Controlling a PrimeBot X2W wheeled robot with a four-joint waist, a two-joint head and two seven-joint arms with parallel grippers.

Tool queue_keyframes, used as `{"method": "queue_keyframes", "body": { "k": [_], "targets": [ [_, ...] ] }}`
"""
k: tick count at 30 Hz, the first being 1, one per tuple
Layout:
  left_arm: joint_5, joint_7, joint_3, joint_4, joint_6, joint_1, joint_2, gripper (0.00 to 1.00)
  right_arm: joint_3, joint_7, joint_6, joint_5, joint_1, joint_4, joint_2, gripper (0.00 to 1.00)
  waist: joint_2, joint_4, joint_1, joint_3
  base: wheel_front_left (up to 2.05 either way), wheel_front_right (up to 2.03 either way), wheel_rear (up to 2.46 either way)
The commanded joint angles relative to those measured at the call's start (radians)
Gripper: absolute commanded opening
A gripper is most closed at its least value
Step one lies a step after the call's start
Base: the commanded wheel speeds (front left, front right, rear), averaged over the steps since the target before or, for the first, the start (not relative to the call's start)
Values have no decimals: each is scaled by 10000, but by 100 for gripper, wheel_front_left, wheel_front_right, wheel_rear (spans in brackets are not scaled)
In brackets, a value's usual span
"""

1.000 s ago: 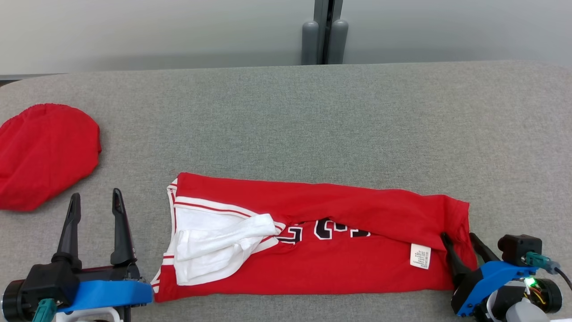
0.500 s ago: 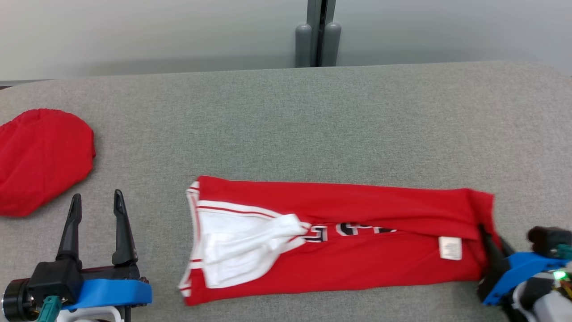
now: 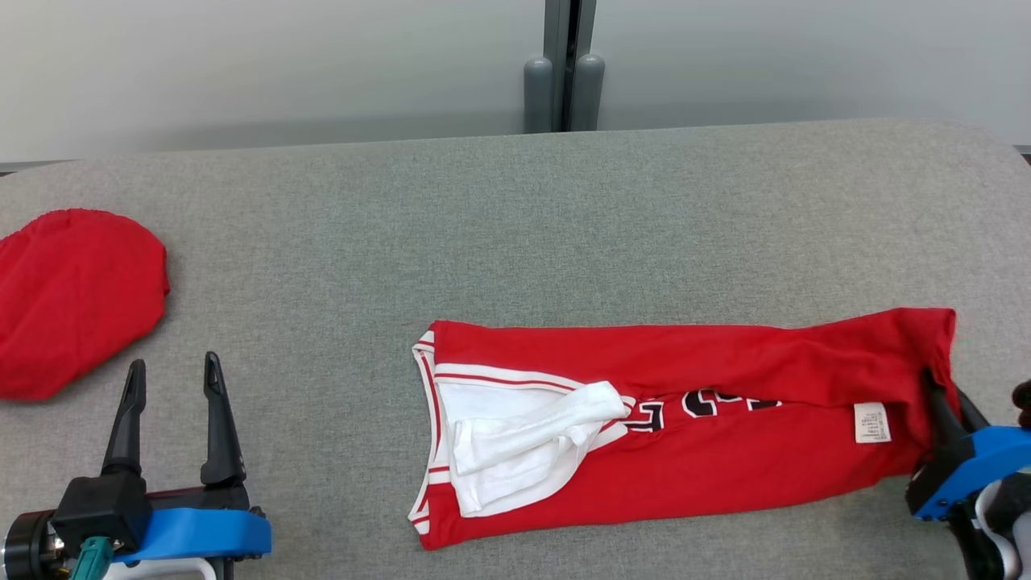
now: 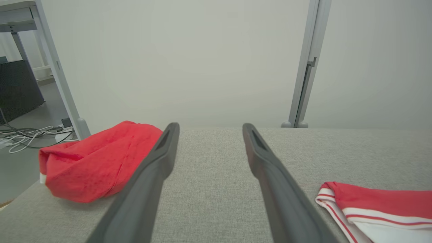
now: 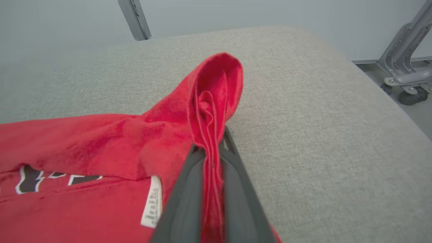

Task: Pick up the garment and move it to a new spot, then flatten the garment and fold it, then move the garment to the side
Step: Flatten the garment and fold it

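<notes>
The red garment lies stretched lengthwise on the grey tabletop, toward the robot's right and near the front edge. It is folded into a long band with its white-trimmed neck end pointing left. A white inner fold shows at that end, black lettering peeks out along the middle of the band, and a small white label sits near the right end. The right gripper has its two dark fingers pressed together on the garment's right-hand edge. Seen from that wrist, the red cloth is bunched into a ridge that runs between the fingers and stands up off the tabletop past their tips, while the rest of the garment lies on the surface. The left gripper sits low at the front left, fingers spread wide with nothing between them, well apart from the garment. Beyond it, at the tabletop's left edge, rests a separate red cloth bundle.
</notes>
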Motion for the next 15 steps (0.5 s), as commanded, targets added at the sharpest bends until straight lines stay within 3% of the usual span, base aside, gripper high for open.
{"method": "queue_keyframes", "body": {
  "k": [1,15],
  "targets": [
    [20,-22,14,17,-46,25,-23,100,76,33,-2,-48,-9,-139,45,0,-1,-4,-1,-25,0,0,0],
    [55,-22,-136,170,-83,112,-37,100,1957,300,0,161,-19,-1987,1562,0,-1,194,-1,-140,0,0,0]
  ]
}}
